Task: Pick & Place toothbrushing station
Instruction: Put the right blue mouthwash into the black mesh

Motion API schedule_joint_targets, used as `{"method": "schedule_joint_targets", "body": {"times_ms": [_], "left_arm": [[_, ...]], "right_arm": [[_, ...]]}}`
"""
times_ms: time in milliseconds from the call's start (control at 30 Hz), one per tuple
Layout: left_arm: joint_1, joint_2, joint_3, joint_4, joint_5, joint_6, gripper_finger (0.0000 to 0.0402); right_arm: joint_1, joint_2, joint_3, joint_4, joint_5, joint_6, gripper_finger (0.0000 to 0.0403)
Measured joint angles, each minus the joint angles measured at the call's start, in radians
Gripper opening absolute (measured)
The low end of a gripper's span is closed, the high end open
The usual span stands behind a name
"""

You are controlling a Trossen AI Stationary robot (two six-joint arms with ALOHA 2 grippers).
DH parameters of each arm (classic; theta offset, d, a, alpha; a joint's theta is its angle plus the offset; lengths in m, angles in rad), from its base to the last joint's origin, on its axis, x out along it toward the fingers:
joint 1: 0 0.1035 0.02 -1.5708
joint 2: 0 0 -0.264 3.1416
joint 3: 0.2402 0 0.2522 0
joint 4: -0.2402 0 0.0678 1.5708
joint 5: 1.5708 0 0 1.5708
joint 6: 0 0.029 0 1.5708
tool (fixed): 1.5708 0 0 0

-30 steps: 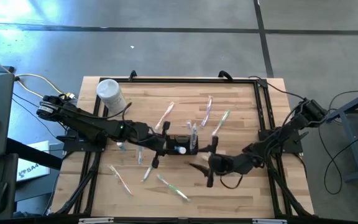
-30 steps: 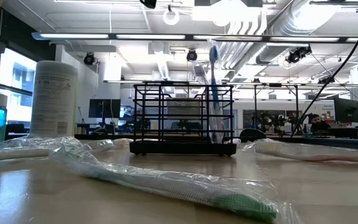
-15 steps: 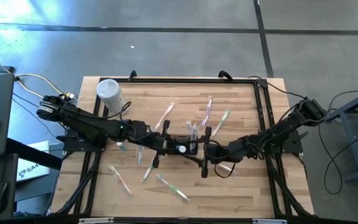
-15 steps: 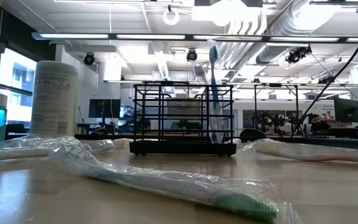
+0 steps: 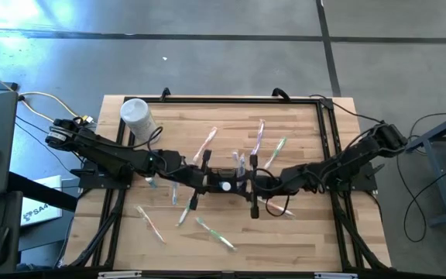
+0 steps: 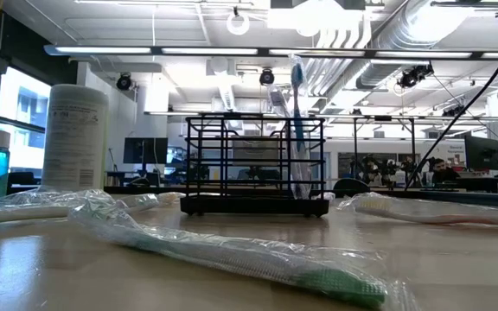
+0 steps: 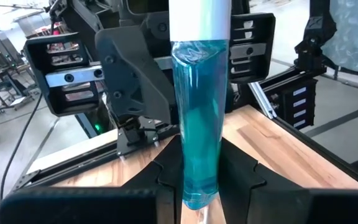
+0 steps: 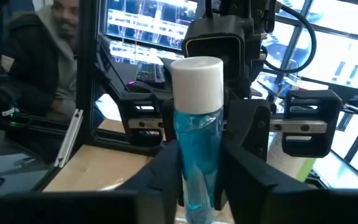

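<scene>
1. the left gripper (image 7: 201, 186) has its jaws clamped on a blue bottle (image 7: 197, 118) at mid-worktop (image 5: 300, 232).
2. the right gripper (image 8: 199, 180) has its jaws narrowed around the same blue bottle's body, below the white cap (image 8: 196, 74).
3. the toothbrushing station (image 5: 227, 177) sits right there, between both grippers.
4. best to firm up one grip before the other lets go, keeping the bottle upright.

The right hand (image 5: 248, 184) has moved in and closed on the blue bottle (image 8: 196, 155).
</scene>
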Motion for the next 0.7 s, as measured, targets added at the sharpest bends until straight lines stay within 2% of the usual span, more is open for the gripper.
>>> {"method": "schedule_joint_targets", "body": {"times_ms": [67,300,400,533,700], "left_arm": [[0.000,0.000,0.000,0.000,-0.001,0.005,0.0060],[0.000,0.000,0.000,-0.012,-0.012,0.007,0.0067],[0.000,0.000,0.000,-0.022,-0.027,-0.007,0.0100],[0.000,0.002,0.000,-0.028,-0.046,-0.012,0.0165],[0.000,0.001,0.000,-0.083,-0.101,-0.013,0.0229]], "right_arm": [[-0.003,0.000,0.000,0.000,-0.005,-0.004,0.0061],[-0.005,0.000,0.000,-0.006,-0.001,-0.010,0.0058],[-0.006,0.000,-0.001,-0.010,0.001,-0.008,0.0058],[-0.007,0.001,0.000,-0.030,0.007,-0.006,0.0056],[0.008,0.001,0.000,-0.087,0.094,-0.006,0.0052]]}}
